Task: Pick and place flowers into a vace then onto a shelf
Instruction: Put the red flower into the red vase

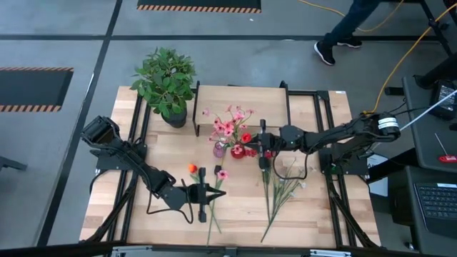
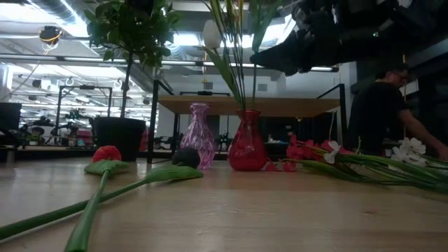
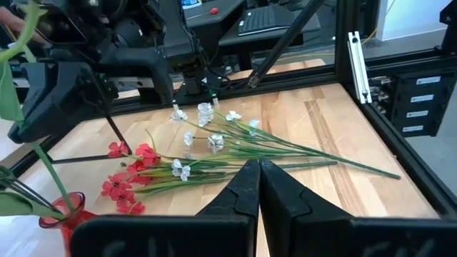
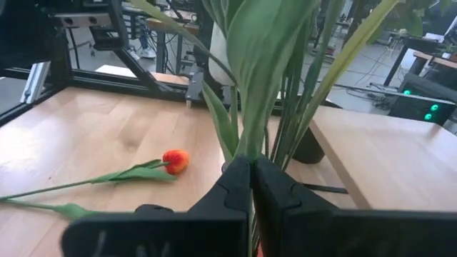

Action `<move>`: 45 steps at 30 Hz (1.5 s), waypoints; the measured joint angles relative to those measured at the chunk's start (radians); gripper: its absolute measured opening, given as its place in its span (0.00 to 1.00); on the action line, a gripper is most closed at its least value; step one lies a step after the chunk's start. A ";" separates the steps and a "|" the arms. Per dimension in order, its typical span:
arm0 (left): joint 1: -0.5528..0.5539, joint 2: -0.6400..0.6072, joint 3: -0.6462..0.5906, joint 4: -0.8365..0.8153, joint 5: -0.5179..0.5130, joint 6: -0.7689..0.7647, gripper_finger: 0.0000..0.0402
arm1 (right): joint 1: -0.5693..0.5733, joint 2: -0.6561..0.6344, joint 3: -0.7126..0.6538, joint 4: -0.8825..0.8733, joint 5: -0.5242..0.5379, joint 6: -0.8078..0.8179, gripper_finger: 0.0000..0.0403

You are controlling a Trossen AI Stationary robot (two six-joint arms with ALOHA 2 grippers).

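A red vase (image 1: 237,150) (image 2: 246,148) stands in front of the shelf (image 1: 243,106) with pink flowers (image 1: 230,127) upright in it. A purple vase (image 1: 218,150) stands beside it. My right gripper (image 1: 255,148) (image 4: 251,165) reaches in from the table's right and is shut on a white tulip's green stems. My left gripper (image 1: 218,191) (image 3: 258,171) is shut and holds nothing, above two loose flowers, one orange (image 1: 192,168) and one black (image 1: 222,174), that lie flat. More red and white flowers (image 1: 280,187) (image 3: 193,160) lie on the table at right. My right gripper pinches the green stems and leaves (image 4: 246,146) of the tulip between its two fingers, well above the red vase's mouth. The fingers come level from the table's right, across the stems. The stems stand upright, their lower ends in the red vase (image 2: 246,119).
A bushy green plant in a black pot (image 1: 168,86) stands at the shelf's left end. Black frame rails (image 1: 323,143) run along the table's sides. A person (image 2: 381,112) is beyond the table. Bare wood (image 1: 328,214) lies at the near right.
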 joint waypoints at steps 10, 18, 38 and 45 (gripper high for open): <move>-0.004 0.000 0.000 -0.026 0.002 -0.005 0.01 | -0.009 0.022 0.000 -0.008 -0.001 0.022 0.19; -0.024 0.000 0.000 -0.035 0.002 -0.008 0.01 | -0.009 -0.047 0.000 -0.067 -0.001 0.020 0.34; -0.069 -0.003 0.001 -0.060 -0.028 -0.035 0.01 | -0.009 -0.268 0.000 -0.363 -0.001 0.049 0.37; -0.068 -0.003 0.001 -0.064 -0.028 -0.035 0.00 | -0.009 -0.240 0.000 -0.347 -0.001 0.049 0.37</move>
